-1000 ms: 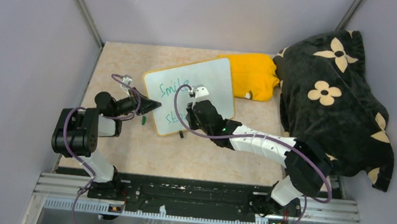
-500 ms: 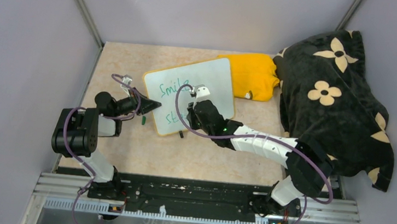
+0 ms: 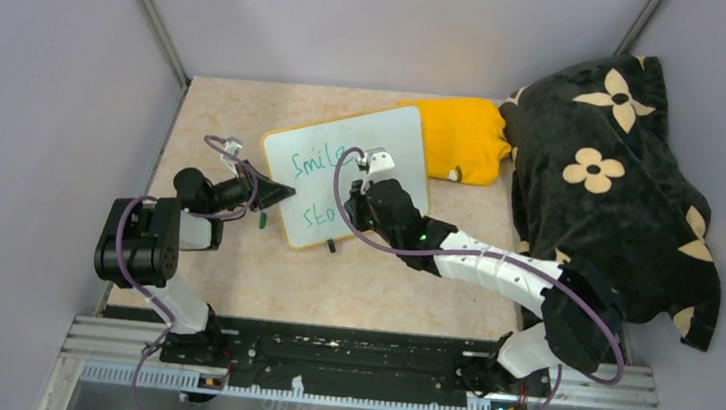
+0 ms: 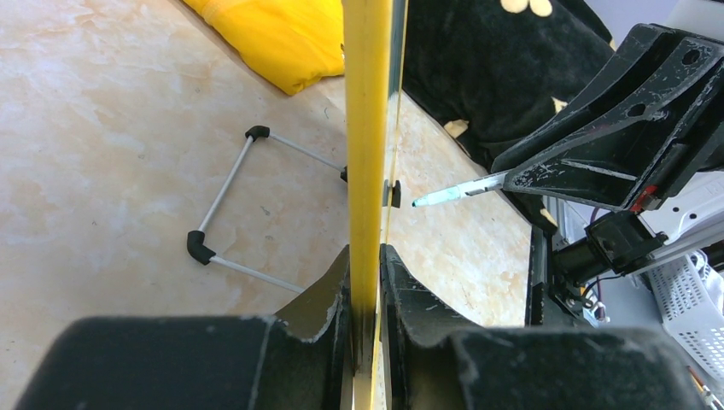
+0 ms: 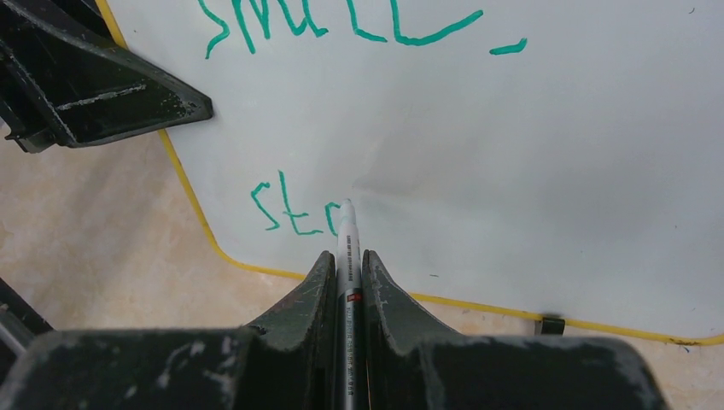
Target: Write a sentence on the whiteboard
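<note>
Pretty clearly a robotics lab test cell, not a home. Plain grey panel walls [image 3: 39, 83] and metal corner posts [image 3: 151, 14] box in a marble-look worktop [image 3: 361, 290]. Robot arms [image 3: 494, 268] are bolted to an aluminium rail [image 3: 401, 398] up front, with purple cables [image 3: 337, 193] looping loose.

Your top camera sits above and behind the arm bases and looks down and forward, far enough to take in the whole table [image 3: 232, 273], with the near edge at the bottom. Your left wrist camera sits close behind the left gripper [image 4: 365, 265] and faces right, along the yellow edge of the whiteboard [image 4: 367, 128]. Your right wrist camera looks from very near over the right gripper [image 5: 348, 260] and the marker [image 5: 347, 235], down onto the board's white face. All three views share the whiteboard.
</note>
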Tool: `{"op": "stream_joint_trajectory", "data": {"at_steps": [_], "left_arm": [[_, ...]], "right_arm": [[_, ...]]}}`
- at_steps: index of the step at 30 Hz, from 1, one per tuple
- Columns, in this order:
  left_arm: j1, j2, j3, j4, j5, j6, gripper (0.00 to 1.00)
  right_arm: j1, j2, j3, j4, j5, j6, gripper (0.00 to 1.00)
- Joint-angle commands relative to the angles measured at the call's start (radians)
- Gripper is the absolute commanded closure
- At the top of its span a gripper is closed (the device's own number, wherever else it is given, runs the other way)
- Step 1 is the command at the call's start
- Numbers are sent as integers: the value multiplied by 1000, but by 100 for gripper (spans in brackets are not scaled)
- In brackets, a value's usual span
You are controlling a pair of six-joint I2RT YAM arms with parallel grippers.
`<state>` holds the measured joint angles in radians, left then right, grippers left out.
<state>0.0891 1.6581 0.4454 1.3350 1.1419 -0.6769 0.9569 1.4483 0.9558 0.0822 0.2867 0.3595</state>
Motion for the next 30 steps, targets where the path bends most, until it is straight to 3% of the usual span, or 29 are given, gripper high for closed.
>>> {"op": "stream_joint_trajectory", "data": {"at_steps": [1, 30], "left_arm": [[-10, -17, 16, 10, 23, 13, 80], [-11, -18, 16, 7, 23, 15, 80]], "right_arm": [[-7, 1, 41, 38, -4, -8, 100], [-30, 43, -15, 41, 21, 25, 100]]}}
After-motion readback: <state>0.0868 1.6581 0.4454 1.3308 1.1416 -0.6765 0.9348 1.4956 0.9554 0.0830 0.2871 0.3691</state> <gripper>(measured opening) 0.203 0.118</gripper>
